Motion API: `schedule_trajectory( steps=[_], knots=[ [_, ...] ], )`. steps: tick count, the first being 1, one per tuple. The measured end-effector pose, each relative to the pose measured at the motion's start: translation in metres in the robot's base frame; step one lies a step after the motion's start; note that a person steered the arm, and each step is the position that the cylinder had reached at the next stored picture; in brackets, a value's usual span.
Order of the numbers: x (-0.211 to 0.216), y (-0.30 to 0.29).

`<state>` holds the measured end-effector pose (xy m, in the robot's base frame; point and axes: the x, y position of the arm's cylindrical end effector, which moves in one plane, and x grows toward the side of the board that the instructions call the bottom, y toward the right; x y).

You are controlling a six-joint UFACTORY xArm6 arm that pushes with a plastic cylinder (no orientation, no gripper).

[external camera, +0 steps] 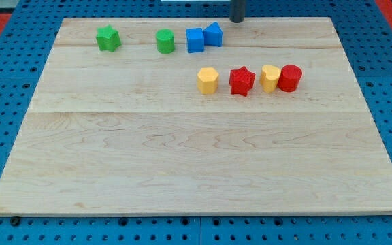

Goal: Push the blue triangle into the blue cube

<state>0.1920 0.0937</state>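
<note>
Pincer: none fitted, so no open or closed state; my tip (237, 20) at view's top edge, just up-right of blue triangle (214, 33). Blue triangle touching blue cube (194, 40) on tabletop (182, 170). Green cylinder (165, 41), green star (107, 38) to left. Below: yellow hexagon (208, 80), red star (241, 81), yellow block (269, 78) against red cylinder (290, 78)

Pale wooden board (182, 163) lies on a blue perforated table (5, 136). Top row, view's left to right: green star (107, 38), green cylinder (165, 41), blue cube (194, 40) touching blue triangle (214, 33). Second row, right of centre: yellow hexagon block (208, 80), red star (241, 81), yellow block (269, 78) touching red cylinder (290, 78). My tip (237, 20) meets the board's top edge, just right of the blue triangle.
</note>
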Motion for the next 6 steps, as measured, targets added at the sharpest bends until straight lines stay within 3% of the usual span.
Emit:
schedule_trajectory(
  steps=[2,4,6],
  knots=[
    [0.004,-0.03],
    [0.047,-0.033],
    [0.039,-0.066]
  ],
)
